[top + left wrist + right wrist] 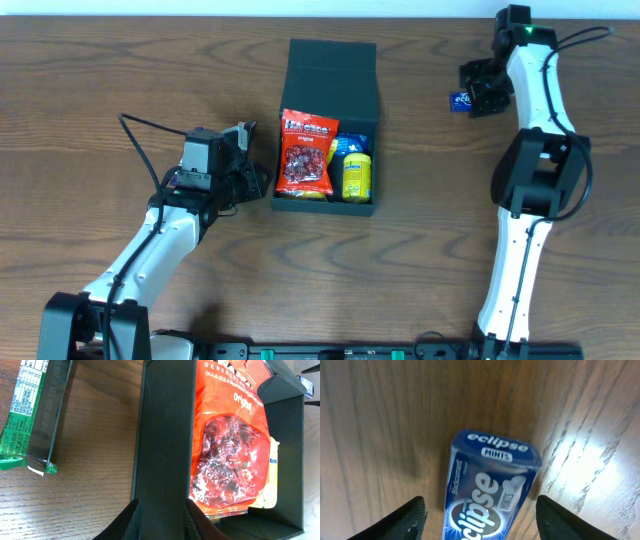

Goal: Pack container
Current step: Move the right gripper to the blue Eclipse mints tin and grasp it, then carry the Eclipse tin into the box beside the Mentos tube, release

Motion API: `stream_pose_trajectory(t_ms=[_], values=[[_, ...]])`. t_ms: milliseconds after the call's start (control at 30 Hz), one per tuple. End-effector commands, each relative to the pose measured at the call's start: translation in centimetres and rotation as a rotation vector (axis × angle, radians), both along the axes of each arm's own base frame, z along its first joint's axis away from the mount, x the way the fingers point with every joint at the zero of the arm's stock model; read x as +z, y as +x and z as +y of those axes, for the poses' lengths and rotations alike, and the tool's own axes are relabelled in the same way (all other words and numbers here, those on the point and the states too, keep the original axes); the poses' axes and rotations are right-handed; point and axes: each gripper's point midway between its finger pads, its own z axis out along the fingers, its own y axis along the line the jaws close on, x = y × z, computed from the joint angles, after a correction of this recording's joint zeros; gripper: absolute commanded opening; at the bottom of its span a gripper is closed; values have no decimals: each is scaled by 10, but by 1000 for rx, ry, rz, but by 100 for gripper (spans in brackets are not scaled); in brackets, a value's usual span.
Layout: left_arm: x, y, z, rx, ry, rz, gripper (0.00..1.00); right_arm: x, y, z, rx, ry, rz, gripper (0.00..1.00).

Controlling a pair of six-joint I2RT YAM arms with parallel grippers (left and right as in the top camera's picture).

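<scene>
Grasp pending: right pincer spread astride mint tin, near tabletop's far right corner.
Advise centring on tin's long sides before closing; left pincer, also spread, beside container.

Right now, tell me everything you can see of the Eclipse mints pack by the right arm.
The mints pack is a small, glossy dark-blue rectangular box lettered "eclipse MINTS" in white. It sits on the wooden table, well right of the container, between the open fingers of the right gripper, clear of both.
</scene>
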Motion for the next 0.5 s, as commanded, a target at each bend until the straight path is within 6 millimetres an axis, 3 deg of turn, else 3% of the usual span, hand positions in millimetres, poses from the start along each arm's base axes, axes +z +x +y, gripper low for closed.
stream_pose_trajectory(t_ms=[0, 467], values=[[2, 0, 1, 4, 1, -6, 28, -8, 2, -6, -21, 6, 2, 69], [2, 0, 1, 4, 1, -6, 28, -8, 3, -6, -9, 8, -2, 67]])
